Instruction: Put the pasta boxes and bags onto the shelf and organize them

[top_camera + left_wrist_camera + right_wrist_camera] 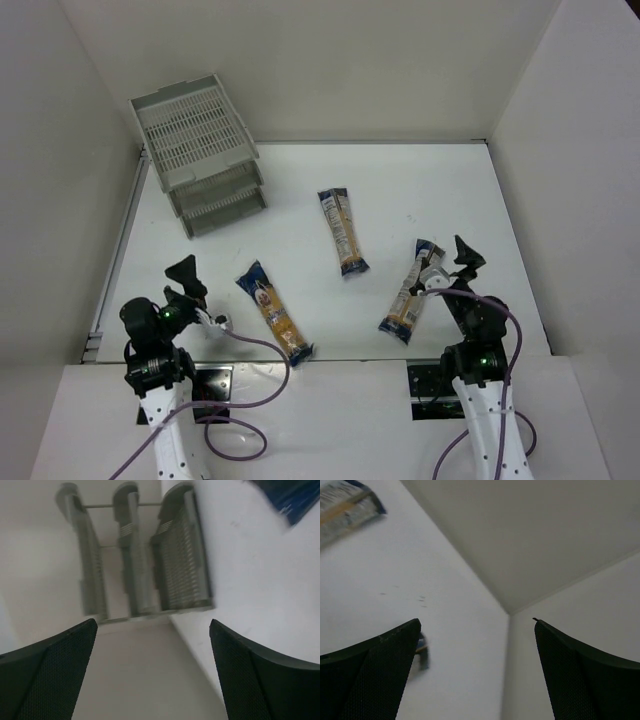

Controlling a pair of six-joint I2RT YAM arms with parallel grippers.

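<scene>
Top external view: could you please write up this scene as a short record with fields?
shelf: grey three-tier tray stack, far left of the table; top tray holds nothing, lower tiers mostly hidden
left packet: flat on the table, near left
middle packet: flat on the table, centre
right packet: flat on the table, near right
left gripper: open, holding nothing, facing the shelf
right gripper: open, holding nothing
progress: no packet seen on the shelf yet

White table (300, 190) — pale enclosure walls (350, 60) on three sides
</scene>
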